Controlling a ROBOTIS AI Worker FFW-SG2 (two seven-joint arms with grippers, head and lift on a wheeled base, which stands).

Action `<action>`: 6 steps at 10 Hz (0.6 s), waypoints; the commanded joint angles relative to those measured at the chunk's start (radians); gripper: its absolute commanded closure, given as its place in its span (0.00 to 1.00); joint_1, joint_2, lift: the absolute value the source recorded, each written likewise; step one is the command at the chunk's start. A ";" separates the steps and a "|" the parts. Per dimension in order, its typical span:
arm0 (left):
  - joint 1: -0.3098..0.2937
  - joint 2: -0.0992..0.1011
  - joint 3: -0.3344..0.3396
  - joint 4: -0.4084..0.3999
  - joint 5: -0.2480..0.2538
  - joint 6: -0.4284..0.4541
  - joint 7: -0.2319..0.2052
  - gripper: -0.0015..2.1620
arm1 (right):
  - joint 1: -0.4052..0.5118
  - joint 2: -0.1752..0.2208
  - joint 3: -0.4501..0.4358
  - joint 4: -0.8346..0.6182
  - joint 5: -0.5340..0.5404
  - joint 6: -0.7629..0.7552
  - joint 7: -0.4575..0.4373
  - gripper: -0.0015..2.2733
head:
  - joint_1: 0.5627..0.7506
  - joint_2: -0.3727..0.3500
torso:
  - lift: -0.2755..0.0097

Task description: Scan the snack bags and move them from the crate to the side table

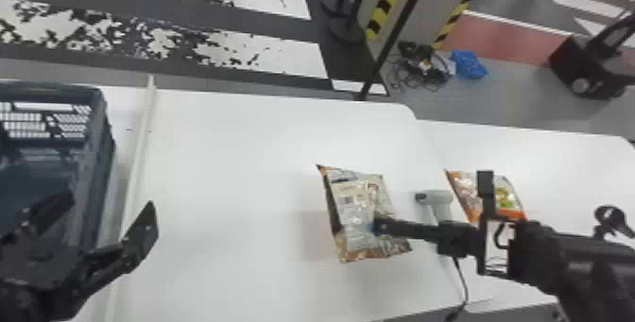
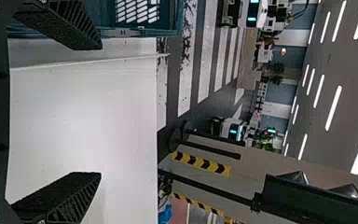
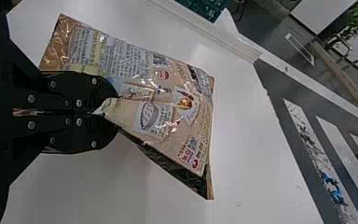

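My right gripper [image 1: 378,225] is shut on the near right part of a beige and brown snack bag [image 1: 353,198] over the white table. In the right wrist view the right gripper [image 3: 109,111] pinches a fold of that snack bag [image 3: 168,107], its printed side showing. Over by the crate [image 1: 107,141] at the left, my left gripper [image 1: 111,207] stands open; in the left wrist view the left gripper [image 2: 91,109] has nothing between its spread fingers. An orange snack bag [image 1: 508,198] lies on the side table [image 1: 562,156], partly behind the right arm.
A grey-white handheld scanner [image 1: 437,199] with a cable [image 1: 465,283] stands between the two bags, close to the right gripper. A raised white strip [image 1: 141,137] runs along the table beside the crate. A dark pole [image 1: 392,38] rises behind the table's far edge.
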 commanded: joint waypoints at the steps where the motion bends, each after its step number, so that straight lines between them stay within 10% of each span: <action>1: 0.000 -0.002 -0.002 0.005 0.000 0.000 0.000 0.01 | 0.010 -0.001 -0.074 -0.038 -0.065 0.012 -0.005 0.88 | 0.70 0.03 | 0.66; 6: -0.003 0.000 -0.004 0.017 -0.005 -0.021 0.000 0.01 | -0.173 -0.012 -0.162 0.206 -0.086 -0.169 -0.147 0.88 | 0.70 0.03 | 0.66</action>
